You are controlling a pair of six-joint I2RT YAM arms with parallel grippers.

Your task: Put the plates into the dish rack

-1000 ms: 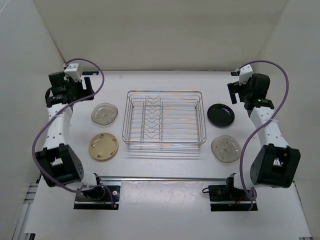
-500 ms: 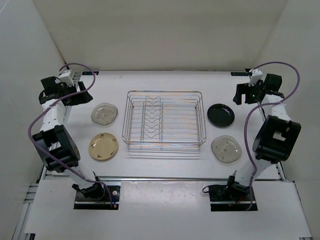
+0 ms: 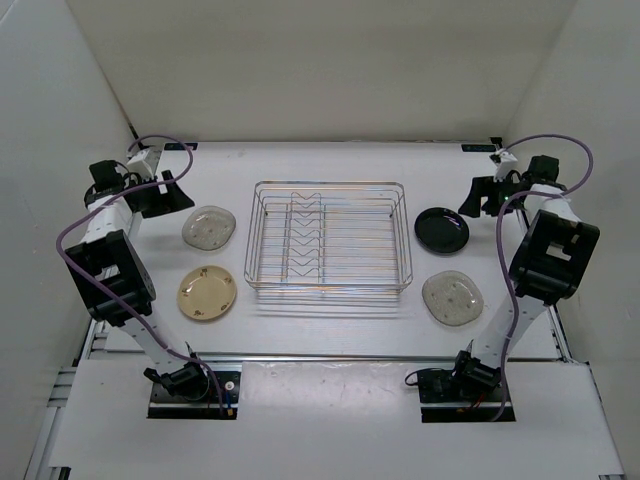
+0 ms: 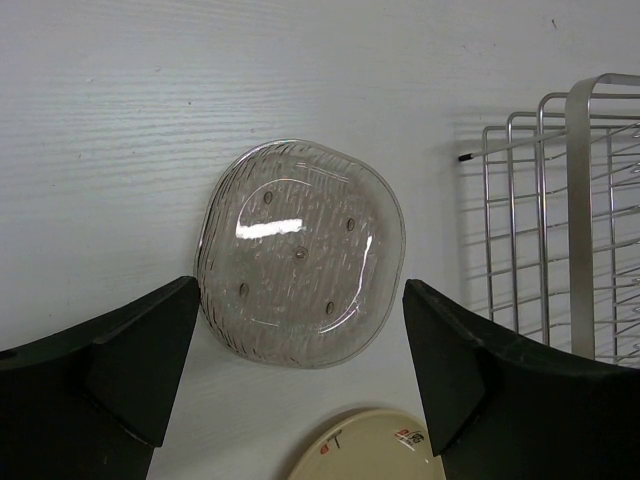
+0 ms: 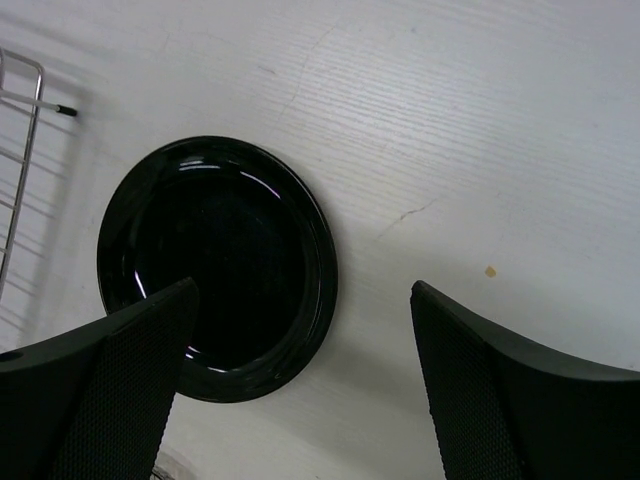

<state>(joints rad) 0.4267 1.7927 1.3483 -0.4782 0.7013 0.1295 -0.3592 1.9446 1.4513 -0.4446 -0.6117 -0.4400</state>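
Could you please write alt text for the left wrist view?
A clear speckled plate lies flat on the white table, centred under the open left gripper. A corner of the dish rack shows at right, the edge of a cream plate below.

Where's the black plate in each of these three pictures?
Top external: black plate on the right, just beside the rack.
Left wrist: not in it.
Right wrist: black plate left of centre.
Shared landmark: the rack's wire corner, which sits next to the plate in both views that show it.
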